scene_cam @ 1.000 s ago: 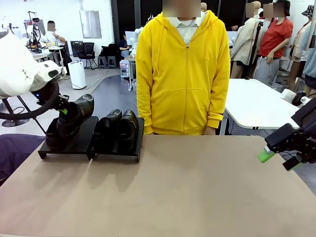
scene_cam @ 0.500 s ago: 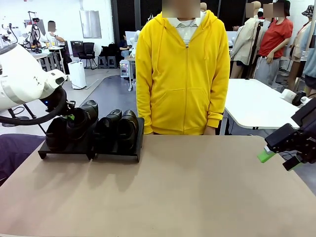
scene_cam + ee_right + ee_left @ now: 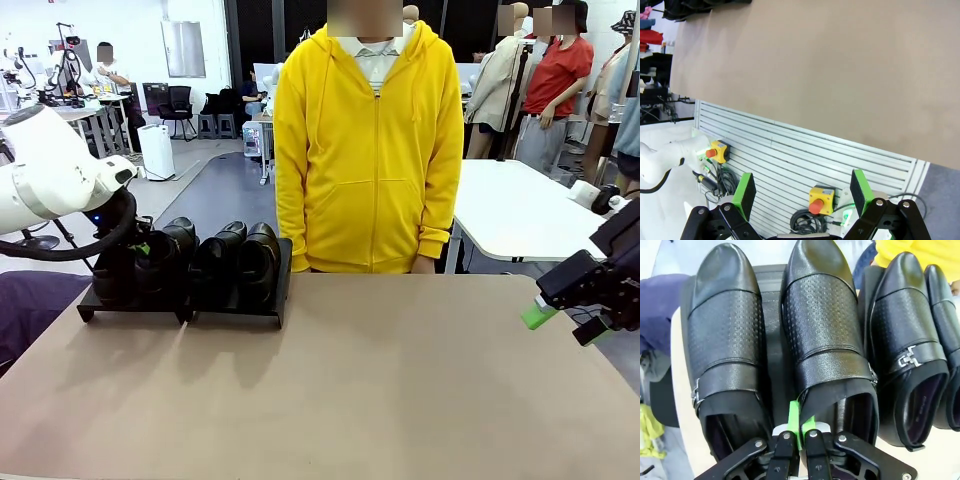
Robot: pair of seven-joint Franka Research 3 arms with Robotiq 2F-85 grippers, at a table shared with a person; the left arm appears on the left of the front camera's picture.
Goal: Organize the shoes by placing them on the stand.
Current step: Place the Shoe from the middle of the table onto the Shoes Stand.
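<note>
- Four glossy black leather slip-on shoes (image 3: pixel 825 325) are sitting side by side on the low black sloped stand (image 3: pixel 240 305), which is standing at the far left of the tan surface (image 3: pixel 350 390).
- In the left wrist view, the second shoe from the left is being pinched at its heel collar by the left gripper (image 3: pixel 799 432), whose green-padded fingers (image 3: pixel 794 417) are standing narrow, closed on the collar's edge.
- The leftmost shoe (image 3: pixel 722 335) is lying just beside the held one; two more shoes (image 3: pixel 907 335) are lying on the adjoining panel to the right.
- The right gripper (image 3: pixel 802 192) is hanging at the right edge of the surface, well apart from the stand, its fingers spread wide and holding nothing.
- A person in a yellow zip hoodie (image 3: pixel 370 150) is standing at the far side, just right of the stand.
</note>
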